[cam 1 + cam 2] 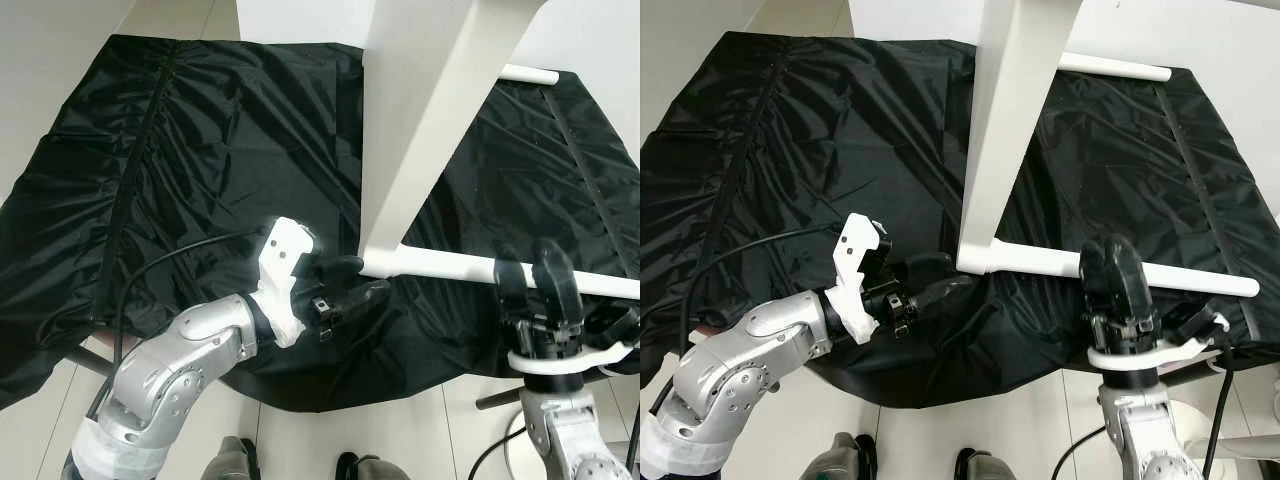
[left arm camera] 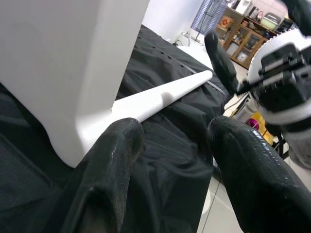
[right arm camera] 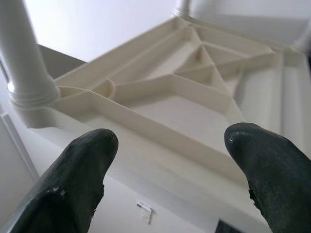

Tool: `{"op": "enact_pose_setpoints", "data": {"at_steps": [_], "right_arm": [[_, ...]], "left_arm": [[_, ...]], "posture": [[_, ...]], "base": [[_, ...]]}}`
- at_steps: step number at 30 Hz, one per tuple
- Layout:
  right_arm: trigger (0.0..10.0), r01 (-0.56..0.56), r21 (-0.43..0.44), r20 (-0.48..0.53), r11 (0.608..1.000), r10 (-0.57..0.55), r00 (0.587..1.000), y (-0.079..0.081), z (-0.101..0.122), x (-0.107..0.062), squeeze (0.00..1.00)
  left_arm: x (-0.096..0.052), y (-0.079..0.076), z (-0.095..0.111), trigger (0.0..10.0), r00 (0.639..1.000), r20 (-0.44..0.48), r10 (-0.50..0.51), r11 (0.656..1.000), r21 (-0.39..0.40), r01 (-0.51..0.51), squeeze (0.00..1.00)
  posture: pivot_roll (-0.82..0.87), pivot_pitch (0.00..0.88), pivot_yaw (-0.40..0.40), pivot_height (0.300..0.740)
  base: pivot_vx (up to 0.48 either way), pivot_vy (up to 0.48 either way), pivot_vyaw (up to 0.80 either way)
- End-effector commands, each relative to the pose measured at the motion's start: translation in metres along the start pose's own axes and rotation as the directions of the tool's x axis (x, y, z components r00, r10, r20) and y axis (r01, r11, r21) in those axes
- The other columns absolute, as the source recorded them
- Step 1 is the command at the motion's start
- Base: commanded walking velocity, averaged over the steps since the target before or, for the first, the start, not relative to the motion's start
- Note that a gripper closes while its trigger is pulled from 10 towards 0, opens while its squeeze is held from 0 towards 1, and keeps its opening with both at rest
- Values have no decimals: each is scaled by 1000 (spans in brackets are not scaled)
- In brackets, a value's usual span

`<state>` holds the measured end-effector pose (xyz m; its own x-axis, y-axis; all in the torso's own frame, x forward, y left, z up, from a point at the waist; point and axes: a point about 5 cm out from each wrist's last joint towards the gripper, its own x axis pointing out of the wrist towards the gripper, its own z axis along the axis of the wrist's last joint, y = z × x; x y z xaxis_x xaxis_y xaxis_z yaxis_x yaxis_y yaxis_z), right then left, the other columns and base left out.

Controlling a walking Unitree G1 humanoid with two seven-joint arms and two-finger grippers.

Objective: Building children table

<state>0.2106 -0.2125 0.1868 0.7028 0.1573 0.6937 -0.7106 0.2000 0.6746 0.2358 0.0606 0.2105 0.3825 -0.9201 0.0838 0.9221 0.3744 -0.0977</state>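
Observation:
A white children's table top [image 1: 430, 120] stands on its edge on the black cloth, its ribbed underside [image 3: 184, 97] facing my right gripper. One white leg [image 1: 450, 265] lies along the cloth from its lower corner, and another leg [image 1: 530, 74] sticks out farther back. My left gripper [image 1: 362, 280] is open, its fingertips just short of the lower corner where that leg [image 2: 160, 97] joins the top. My right gripper [image 1: 527, 255] points upward at the near side of the lower leg, open with nothing between its fingers [image 3: 272, 165].
The black cloth [image 1: 200, 150] covers the whole work surface and hangs over its front edge. A black cable [image 1: 150, 270] runs along my left arm. Pale floor and my feet [image 1: 235, 462] lie below the front edge. A wooden cabinet [image 2: 240, 41] stands in the background.

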Motion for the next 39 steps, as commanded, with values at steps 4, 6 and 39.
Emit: {"op": "enact_pose_setpoints", "data": {"at_steps": [4,6,39], "right_arm": [[10000,43,-74,22,996,-41,999,-3,3,4,0],[10000,122,-206,54,971,-113,992,-8,10,18,0],[10000,151,-922,-95,355,-588,803,-56,-28,47,0]], "left_arm": [[2,-1,-2,10000,1000,-9,-19,1000,8,19,0],[2,4,-1,10000,1000,-12,0,1000,26,0,0],[3,42,-9,10000,961,-50,271,956,131,-263,0]], "posture": [[-34,181,-13,740],[-32,170,-7,740],[-41,103,4,740]], "base": [[0,0,0],[0,0,0],[0,0,0]]}}
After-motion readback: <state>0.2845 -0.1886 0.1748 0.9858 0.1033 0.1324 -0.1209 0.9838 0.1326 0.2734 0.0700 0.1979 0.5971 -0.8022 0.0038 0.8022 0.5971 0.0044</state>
